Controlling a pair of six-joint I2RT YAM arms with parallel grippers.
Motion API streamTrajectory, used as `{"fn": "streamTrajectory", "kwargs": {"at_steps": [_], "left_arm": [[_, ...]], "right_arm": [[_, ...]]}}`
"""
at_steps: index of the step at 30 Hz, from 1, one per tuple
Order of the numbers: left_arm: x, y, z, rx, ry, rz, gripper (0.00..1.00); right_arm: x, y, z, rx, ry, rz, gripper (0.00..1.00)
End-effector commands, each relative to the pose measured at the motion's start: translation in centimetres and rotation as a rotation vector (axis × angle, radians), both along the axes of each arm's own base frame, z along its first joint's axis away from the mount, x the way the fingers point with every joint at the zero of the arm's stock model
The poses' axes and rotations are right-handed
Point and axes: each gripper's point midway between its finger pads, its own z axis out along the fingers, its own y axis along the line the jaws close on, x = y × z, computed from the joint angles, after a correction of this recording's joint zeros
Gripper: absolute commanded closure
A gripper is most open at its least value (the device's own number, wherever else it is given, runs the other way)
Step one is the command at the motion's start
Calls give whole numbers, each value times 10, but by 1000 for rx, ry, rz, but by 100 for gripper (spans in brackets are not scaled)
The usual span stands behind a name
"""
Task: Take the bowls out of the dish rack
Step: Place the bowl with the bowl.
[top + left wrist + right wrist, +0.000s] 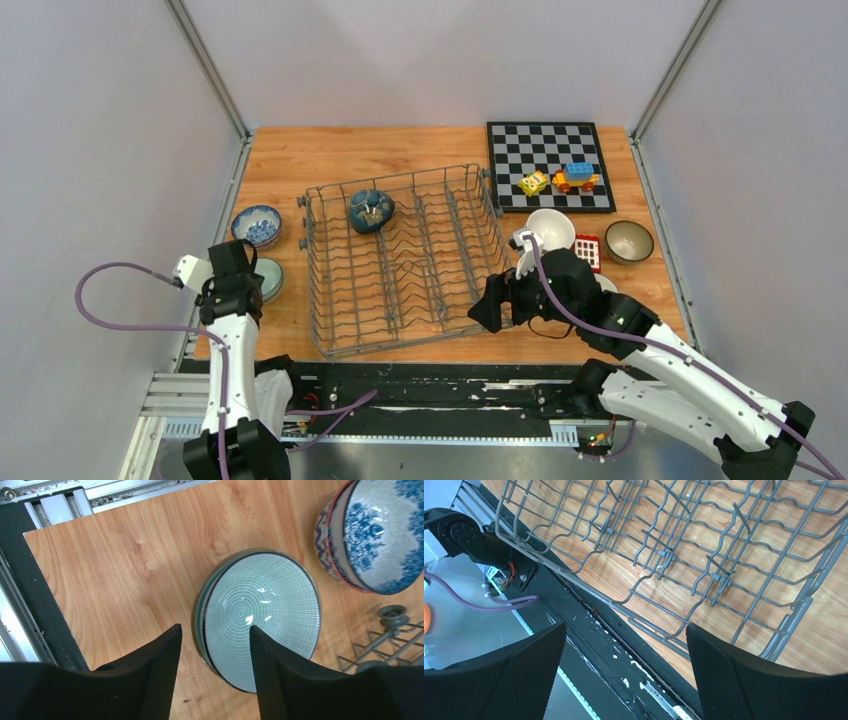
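The grey wire dish rack (pixel 400 265) sits mid-table and holds one dark teal bowl (pixel 371 210) at its far left. A blue-and-white bowl (pixel 256 225) and a pale green bowl (pixel 270 280) stand on the table left of the rack. My left gripper (pixel 240 287) is open and empty above the pale green bowl (pixel 260 615), straddling its near-left rim (pixel 214 630). The blue-and-white bowl (pixel 380 535) is beyond it. A white bowl (pixel 550 230) and a beige-brown bowl (pixel 628 241) stand right of the rack. My right gripper (pixel 490 305) is open and empty (pixel 624 630) over the rack's near right corner (pixel 704 555).
A chessboard (pixel 550 165) with small toy blocks (pixel 560 180) lies at the back right. A small red-and-white item (pixel 587 250) lies by the white bowl. The black front rail (pixel 589 630) runs below the right gripper. The rack's corner (pixel 387 640) is close to the pale green bowl.
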Motion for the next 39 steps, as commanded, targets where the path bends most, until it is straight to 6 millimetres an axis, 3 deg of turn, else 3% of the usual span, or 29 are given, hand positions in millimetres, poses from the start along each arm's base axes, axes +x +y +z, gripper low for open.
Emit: {"fn": "streamTrajectory", "kwargs": {"at_steps": [1,6,13,20,29,35,39], "left_arm": [[-1,6,27,34,-10,13,44],[-9,6,21,14,48,41,43],[-9,2,8,-27,67,52,47],[-6,0,-2,-41,69,37,65],[-6,-3,-17,-67,87,37,86],[-8,-5,-19,-72,81,33,82],[-6,-6,-11,-66,73,10,61]], "right_arm": [[-1,3,14,22,-35,21,7],[3,2,22,29,-53,-1,7],[8,15,25,20,-4,12,8],[14,25,33,22,11,10,8],[13,21,31,28,13,-4,9],[13,20,33,29,1,-5,9],[13,18,35,32,-5,-12,7]]}}
